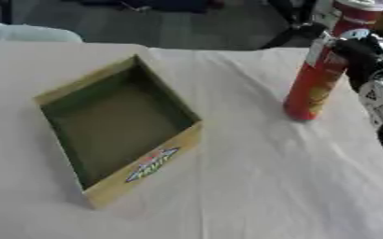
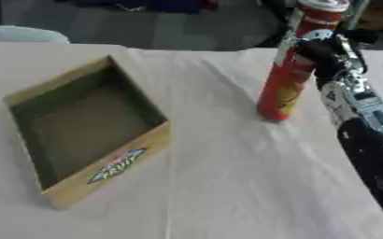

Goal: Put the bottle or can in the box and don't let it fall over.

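The right hand is curling its fingers round the tall red can, which is standing near the table's far right edge; next, lifting it upright toward the empty box.

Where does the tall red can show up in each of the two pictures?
Left eye view: the red can stands upper right, its top at the picture's edge.
Right eye view: it stands right of centre, up high, the right robot hand against it.
Shared landmark: the open cardboard box to its left.
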`<move>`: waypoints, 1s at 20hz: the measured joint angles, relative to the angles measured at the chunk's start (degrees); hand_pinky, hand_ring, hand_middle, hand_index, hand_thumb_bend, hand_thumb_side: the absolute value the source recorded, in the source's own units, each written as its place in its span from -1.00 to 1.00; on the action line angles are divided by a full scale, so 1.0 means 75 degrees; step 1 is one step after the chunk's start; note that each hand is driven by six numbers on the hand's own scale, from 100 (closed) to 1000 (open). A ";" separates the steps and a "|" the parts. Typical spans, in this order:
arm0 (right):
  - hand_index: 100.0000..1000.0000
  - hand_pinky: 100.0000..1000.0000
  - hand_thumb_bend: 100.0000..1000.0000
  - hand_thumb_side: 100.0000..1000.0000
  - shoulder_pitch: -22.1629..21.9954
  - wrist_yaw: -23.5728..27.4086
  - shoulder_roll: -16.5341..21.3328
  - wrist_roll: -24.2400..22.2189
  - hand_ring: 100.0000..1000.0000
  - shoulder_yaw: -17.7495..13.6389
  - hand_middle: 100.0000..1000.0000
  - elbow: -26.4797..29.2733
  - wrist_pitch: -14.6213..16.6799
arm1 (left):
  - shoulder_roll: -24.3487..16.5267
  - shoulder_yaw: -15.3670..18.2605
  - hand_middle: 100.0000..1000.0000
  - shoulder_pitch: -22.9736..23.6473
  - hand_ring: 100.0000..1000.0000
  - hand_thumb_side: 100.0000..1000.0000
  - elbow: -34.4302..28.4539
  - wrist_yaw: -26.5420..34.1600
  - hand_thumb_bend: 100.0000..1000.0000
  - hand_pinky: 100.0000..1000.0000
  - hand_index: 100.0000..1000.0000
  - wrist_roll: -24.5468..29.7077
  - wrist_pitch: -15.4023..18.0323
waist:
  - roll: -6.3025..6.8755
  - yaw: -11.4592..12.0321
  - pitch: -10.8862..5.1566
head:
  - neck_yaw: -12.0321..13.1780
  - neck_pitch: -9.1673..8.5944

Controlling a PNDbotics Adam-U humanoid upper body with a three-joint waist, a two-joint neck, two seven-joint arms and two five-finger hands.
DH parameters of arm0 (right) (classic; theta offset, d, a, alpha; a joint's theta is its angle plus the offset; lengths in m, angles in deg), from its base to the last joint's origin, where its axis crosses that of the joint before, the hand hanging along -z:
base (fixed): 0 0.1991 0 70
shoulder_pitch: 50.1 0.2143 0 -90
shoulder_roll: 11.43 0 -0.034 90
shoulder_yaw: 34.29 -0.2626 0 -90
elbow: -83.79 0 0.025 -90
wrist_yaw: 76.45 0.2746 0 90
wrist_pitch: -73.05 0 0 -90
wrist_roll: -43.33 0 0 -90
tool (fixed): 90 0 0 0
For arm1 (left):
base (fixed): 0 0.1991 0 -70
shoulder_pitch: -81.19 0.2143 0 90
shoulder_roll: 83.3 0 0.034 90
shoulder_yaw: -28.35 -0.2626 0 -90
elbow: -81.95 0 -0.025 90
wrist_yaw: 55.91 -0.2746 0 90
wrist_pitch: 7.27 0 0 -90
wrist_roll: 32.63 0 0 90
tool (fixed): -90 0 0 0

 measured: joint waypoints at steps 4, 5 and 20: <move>-0.18 0.63 -0.21 -1.00 0.0029 -0.0227 0.0012 0.0154 -0.36 0.0001 -0.33 0.0004 0.0174 | 0.0000 0.0001 0.84 0.0000 1.00 -0.74 -0.0003 0.0022 -0.82 0.52 0.60 0.0000 0.0000 | -0.0003 0.0001 0.0000 | 0.0000 0.0004; -0.22 0.62 -0.24 -1.00 0.0029 -0.0275 0.0021 0.0167 -0.39 0.0002 -0.37 0.0008 0.0220 | 0.0000 0.0002 0.84 0.0000 1.00 -0.74 -0.0004 0.0028 -0.82 0.52 0.60 0.0000 0.0000 | -0.0003 0.0001 0.0000 | 0.0000 0.0007; -0.33 0.61 -0.55 -1.00 0.0276 -0.0179 0.0194 -0.0195 -0.48 0.0175 -0.45 0.1062 0.0154 | -0.0001 0.0023 0.83 0.0039 1.00 -0.74 -0.0023 0.0038 -0.86 0.53 0.60 -0.0006 0.0003 | 0.0028 -0.0143 -0.0185 | 0.0032 0.0302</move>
